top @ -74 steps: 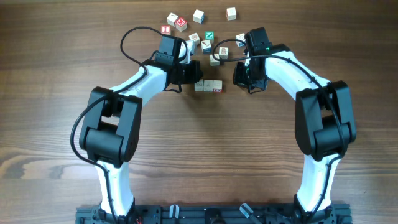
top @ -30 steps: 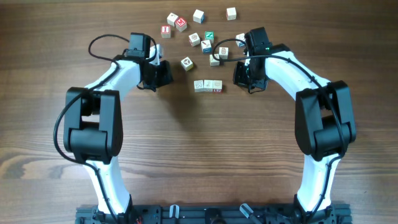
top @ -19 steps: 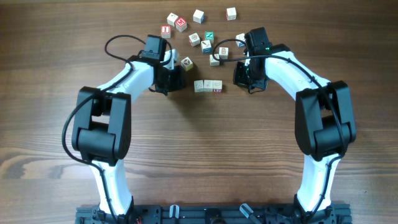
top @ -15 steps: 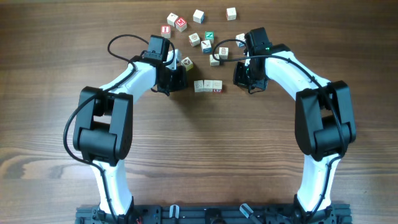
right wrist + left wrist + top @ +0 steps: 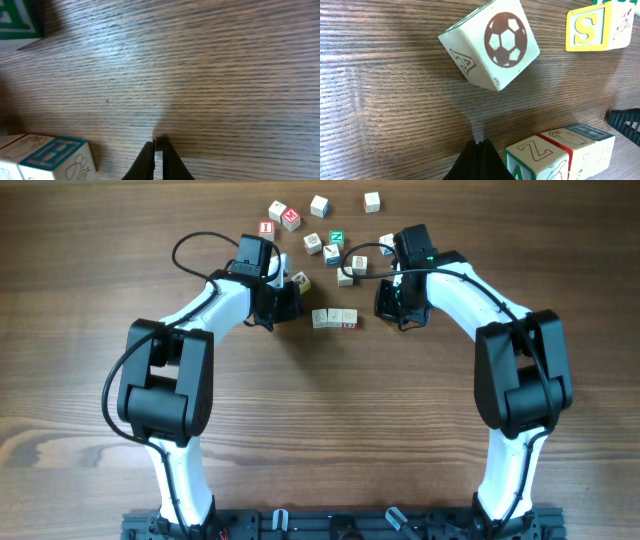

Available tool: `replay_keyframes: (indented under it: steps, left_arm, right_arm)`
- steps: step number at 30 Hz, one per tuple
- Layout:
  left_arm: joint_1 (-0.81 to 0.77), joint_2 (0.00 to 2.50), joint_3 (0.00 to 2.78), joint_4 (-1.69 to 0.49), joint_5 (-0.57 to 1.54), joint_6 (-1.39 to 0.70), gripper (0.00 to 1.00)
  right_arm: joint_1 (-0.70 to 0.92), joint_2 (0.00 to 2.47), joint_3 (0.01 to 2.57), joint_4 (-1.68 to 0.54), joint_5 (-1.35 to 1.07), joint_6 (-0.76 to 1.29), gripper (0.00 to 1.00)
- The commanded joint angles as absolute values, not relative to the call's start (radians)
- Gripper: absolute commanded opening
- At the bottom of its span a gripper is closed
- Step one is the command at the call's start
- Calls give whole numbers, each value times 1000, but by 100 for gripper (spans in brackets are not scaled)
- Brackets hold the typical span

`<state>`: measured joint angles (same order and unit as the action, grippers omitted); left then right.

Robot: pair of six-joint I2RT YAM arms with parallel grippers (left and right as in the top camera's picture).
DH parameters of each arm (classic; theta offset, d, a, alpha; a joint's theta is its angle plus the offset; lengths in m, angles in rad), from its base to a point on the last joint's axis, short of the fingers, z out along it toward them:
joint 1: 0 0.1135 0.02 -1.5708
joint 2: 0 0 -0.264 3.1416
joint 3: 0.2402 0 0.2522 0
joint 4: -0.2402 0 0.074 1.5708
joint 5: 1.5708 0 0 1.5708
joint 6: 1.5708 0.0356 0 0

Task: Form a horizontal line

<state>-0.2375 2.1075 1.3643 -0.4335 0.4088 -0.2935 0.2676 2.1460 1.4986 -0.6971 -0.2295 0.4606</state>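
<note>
Three small pale cubes make the horizontal line point(image 5: 335, 318) in the upper middle of the overhead frame. They stand side by side and touch, on the wooden table point(image 5: 320, 420). The cube at the right end of the row shows a red mark on its lower edge.

The left gripper point(image 5: 284, 306) is just to the left of this row and the right gripper point(image 5: 397, 306) is near its right end, so the row lies between them.

In the left wrist view the left gripper point(image 5: 479, 152) is at the bottom middle, and its fingers are pressed together into one dark point with nothing between them. The horizontal line point(image 5: 555, 157) is at the lower right, just beside that point, and its nearest cube carries a letter Z. A tilted football cube point(image 5: 492, 45) sits above, apart from the row. A yellow S cube point(image 5: 590, 27) is in the upper right corner.

In the right wrist view the right gripper point(image 5: 156, 150) is at the bottom middle. Its fingers are closed, with only a thin slit between them, and they grip nothing. One end of the horizontal line point(image 5: 55, 152) shows at the lower left with a blue letter, apart from the fingers.

Several loose cubes point(image 5: 320, 205) lie scattered along the upper edge of the overhead frame.
</note>
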Motion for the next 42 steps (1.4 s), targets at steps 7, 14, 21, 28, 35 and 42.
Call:
replay_keyframes:
  steps: [7,14,21,28,35,42]
  left_arm:
    - [-255,2115,1355,-418,400,-300,4]
    - [-278,2115,1355,-419,400,-300,4]
    - [-284,2115,1355,-419,400,-300,4]
    - [-284,2115,1355,-418,400,-300,4]
    - [-284,2115,1355,-407,400,-300,4]
    - [-284,2115,1355,-407,400,-300,4]
  right_arm:
    - [282,2111,1490,-672,-308,470,8]
    - [317,2111,1490,-652,-306,470,8]
    - [322,2111,1490,-644,-303,471,8]
    - [322,2111,1490,-643,-304,470,8]
    - [324,2111,1490,-644,-304,470,8]
    - [325,2111,1490,-644,-315,443,8]
